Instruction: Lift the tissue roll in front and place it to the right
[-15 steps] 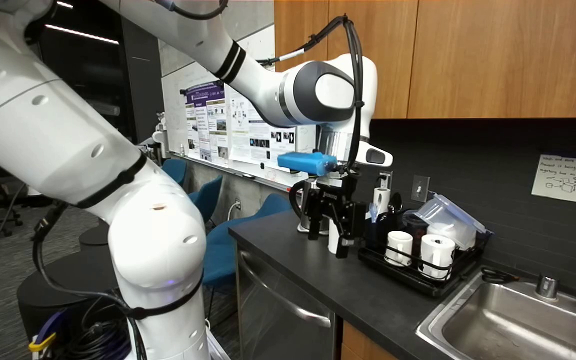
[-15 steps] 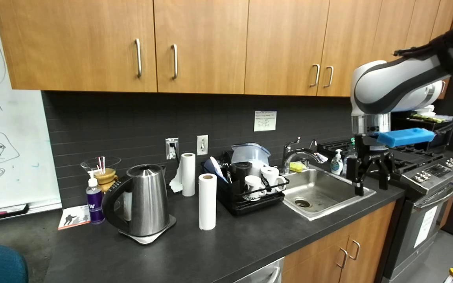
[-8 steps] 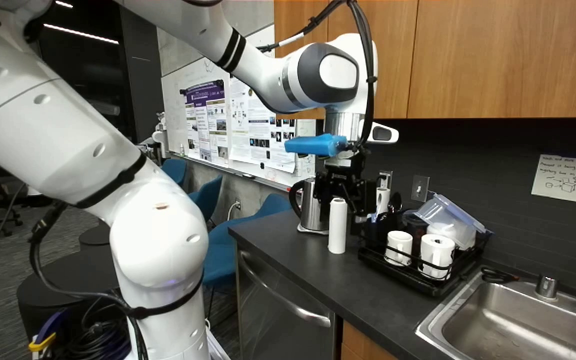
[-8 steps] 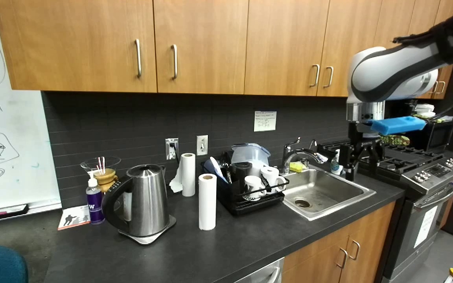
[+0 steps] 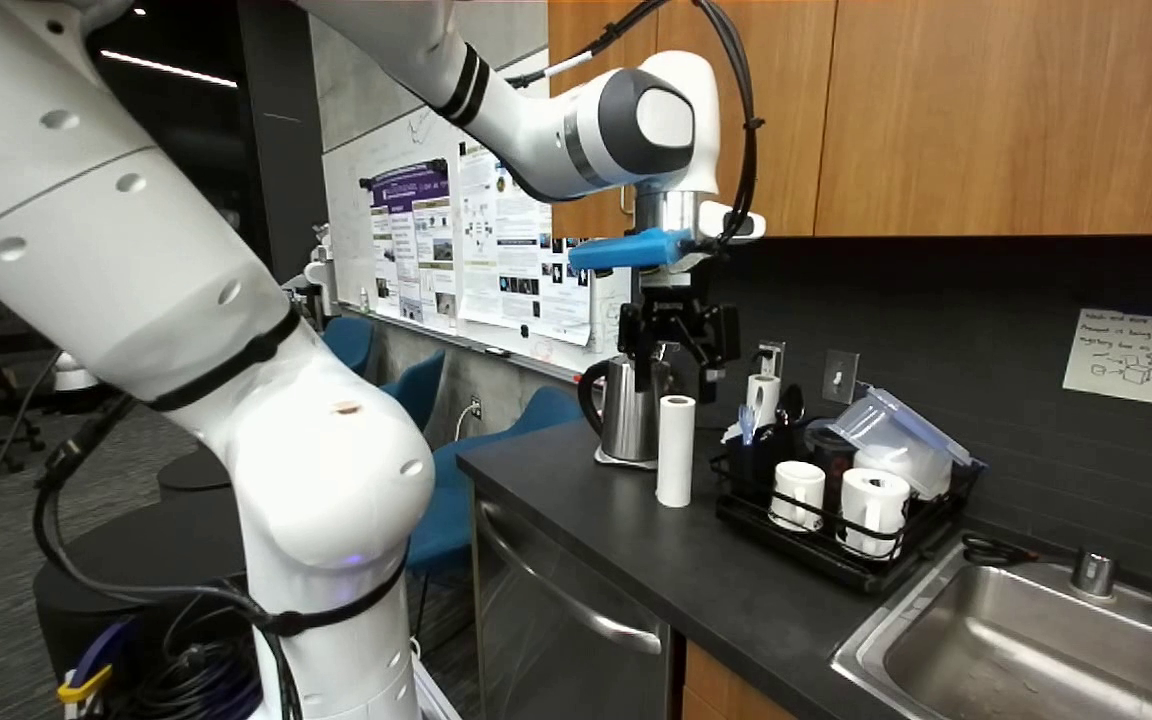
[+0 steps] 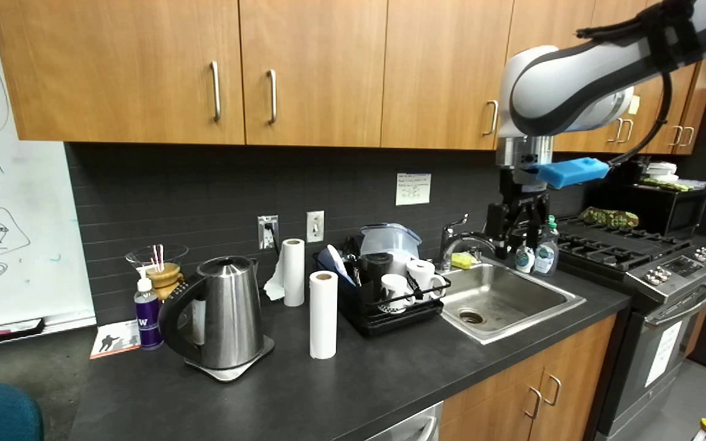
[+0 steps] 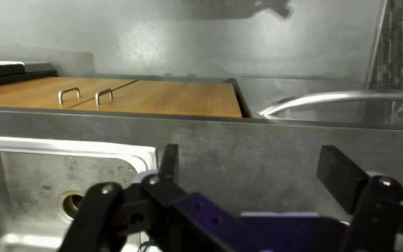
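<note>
White paper wound into a slim cylinder around a brownish core, the tissue roll (image 6: 323, 318) stands upright on the dark counter (image 6: 383, 380). In an exterior view, the steel kettle (image 6: 231, 324) sits at nine o'clock from it, a second roll (image 6: 293, 272) at eleven and the black dish rack (image 6: 390, 324) at two; the counter stretches open from four to seven, out to its front edge. The gripper (image 6: 517, 245) hangs higher, toward two o'clock, well apart from the roll, its fingers (image 7: 341, 179) spread wide; the wrist view shows the sink (image 7: 65, 146) at nine. Past the kettle, a purple pump bottle (image 6: 148, 315) bears a white "W"; handwriting on the wall note (image 5: 1141, 360) is too small to read surely.
</note>
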Controlling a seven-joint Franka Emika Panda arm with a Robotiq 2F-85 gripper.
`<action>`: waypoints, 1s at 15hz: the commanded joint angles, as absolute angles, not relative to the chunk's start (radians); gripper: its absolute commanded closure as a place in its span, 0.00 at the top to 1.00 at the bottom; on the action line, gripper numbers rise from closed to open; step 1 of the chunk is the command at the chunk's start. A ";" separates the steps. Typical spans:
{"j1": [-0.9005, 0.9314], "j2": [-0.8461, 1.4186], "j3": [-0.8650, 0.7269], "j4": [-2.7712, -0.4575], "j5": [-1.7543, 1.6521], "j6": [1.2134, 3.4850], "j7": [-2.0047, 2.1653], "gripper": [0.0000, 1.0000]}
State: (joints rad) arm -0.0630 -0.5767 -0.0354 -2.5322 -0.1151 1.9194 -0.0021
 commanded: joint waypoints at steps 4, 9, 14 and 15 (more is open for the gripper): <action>0.052 -0.396 0.093 -2.303 -0.020 1.879 0.077 1.00; 0.093 -0.240 0.187 -2.099 -0.049 1.838 0.171 1.00; 0.114 -0.075 0.220 -1.901 -0.104 1.782 0.215 1.00; 0.117 -0.040 0.217 -1.859 -0.116 1.769 0.210 1.00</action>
State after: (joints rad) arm 0.1032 -0.1538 0.2210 -2.0018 -0.0778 1.8337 0.1891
